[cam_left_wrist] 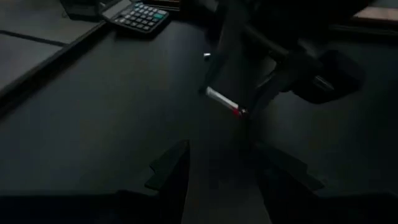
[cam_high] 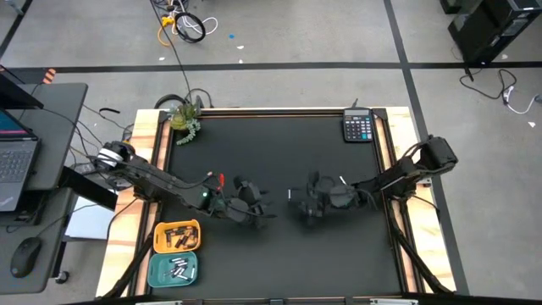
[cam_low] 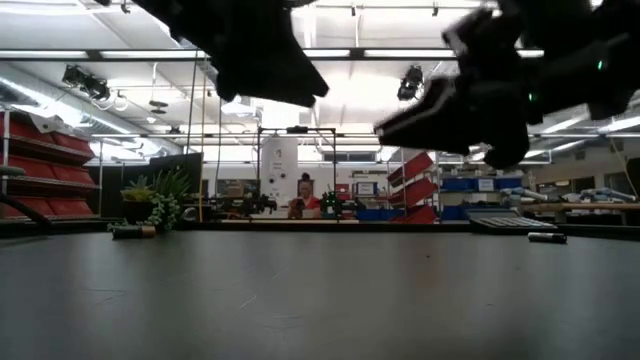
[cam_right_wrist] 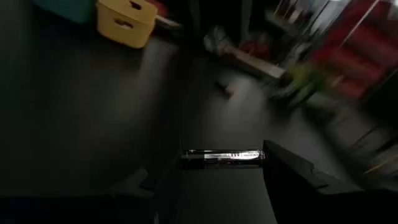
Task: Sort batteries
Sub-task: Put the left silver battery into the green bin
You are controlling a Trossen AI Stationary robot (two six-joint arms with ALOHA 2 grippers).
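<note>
My right gripper [cam_high: 298,202] [cam_right_wrist: 214,165] hangs above the middle of the black table [cam_high: 279,254], shut on a silvery battery [cam_right_wrist: 221,157]. My left gripper [cam_high: 254,206] [cam_left_wrist: 217,177] hangs close to its left, open and empty. A white battery with a red end [cam_left_wrist: 222,101] [cam_high: 343,180] lies flat on the table beside my right arm. A dark battery with an orange end [cam_right_wrist: 222,87] [cam_high: 220,178] lies flat behind my left arm. More batteries lie in the yellow bin [cam_high: 176,236] and the teal bin [cam_high: 174,269]. My right gripper holds the silvery battery lengthwise across the gap between its two fingers. One end of the battery [cam_right_wrist: 260,155] sits against a finger [cam_right_wrist: 292,180]; the other end [cam_right_wrist: 185,157] is lost in shadow by the opposite finger. The battery is level and lifted clear of the table.
A calculator [cam_high: 358,127] [cam_left_wrist: 137,15] sits at the far right corner and a small plant [cam_high: 185,114] at the far left corner. The two bins stand at the near left edge. Wooden rails run along both sides. A person [cam_low: 304,200] sits far behind the table.
</note>
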